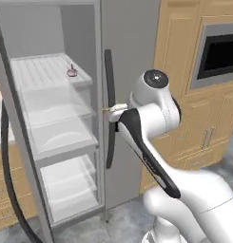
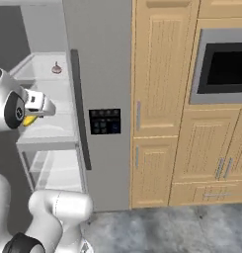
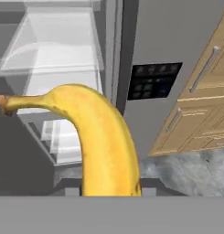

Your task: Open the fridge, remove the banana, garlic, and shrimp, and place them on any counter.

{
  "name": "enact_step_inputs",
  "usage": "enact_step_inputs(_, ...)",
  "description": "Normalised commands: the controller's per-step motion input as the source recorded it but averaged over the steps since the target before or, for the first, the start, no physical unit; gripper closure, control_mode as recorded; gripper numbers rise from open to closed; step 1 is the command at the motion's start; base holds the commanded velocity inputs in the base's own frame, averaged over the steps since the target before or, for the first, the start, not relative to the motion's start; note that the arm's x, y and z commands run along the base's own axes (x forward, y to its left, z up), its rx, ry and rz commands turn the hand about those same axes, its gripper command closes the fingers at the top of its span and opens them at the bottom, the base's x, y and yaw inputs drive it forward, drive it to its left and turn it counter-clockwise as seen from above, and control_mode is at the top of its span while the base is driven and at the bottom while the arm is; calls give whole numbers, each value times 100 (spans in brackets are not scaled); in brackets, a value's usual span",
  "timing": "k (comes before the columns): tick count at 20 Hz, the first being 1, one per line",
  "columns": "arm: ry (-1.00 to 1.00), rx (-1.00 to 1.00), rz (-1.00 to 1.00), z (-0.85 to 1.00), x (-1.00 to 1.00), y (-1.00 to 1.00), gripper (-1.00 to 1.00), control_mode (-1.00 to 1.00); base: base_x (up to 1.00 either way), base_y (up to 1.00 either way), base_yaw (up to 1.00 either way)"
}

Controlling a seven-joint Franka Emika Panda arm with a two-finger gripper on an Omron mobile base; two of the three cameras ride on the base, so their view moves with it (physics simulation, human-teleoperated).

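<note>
The banana [image 3: 102,141] is sitting in the claw [image 3: 111,189], rising up from between the finger tips in the hand view and curving over to a brown stem end that is pointing off to the left of that view. The claw is closing narrowly on the banana's lower end and holding it clear of any shelf. In the right base view a sliver of yellow [image 2: 28,120] is peeking out just under the claw's white wrist, in front of the open compartment.

Beyond the claw, the fridge [image 2: 100,74] is standing with its left door swung open and its right door shut. The white shelves [image 1: 61,137] are lying just past the banana and a little to the left of the claw. The shut door, with its black control panel [image 2: 104,121] and its long dark handle [image 1: 109,109], is standing to the right of the claw.

Above the claw and further in, on the top shelf, the garlic [image 1: 71,71] is resting near the shelf's right edge, a small pinkish bulb with a thin stem pointing up. It is well apart from the banana.

Further right of the claw, past the shut door, light wood cabinets [image 2: 162,99] are lining the wall, with a dark-fronted built-in oven [image 2: 223,64] set into them.
</note>
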Motion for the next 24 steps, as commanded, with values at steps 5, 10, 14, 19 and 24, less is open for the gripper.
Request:
enact_step_inputs(5, 0, 0, 0, 0, 0, 0, 100, 100, -26, -10, -89)
enact_step_inputs(10, 0, 0, 0, 0, 0, 0, 100, 100, -31, -57, -75)
enact_step_inputs(14, 0, 0, 0, 0, 0, 0, 100, 100, -29, -76, -70)
enact_step_inputs(19, 0, 0, 0, 0, 0, 0, 100, 100, -19, -94, -65)
enact_step_inputs(24, 0, 0, 0, 0, 0, 0, 100, 100, -2, -100, -59)
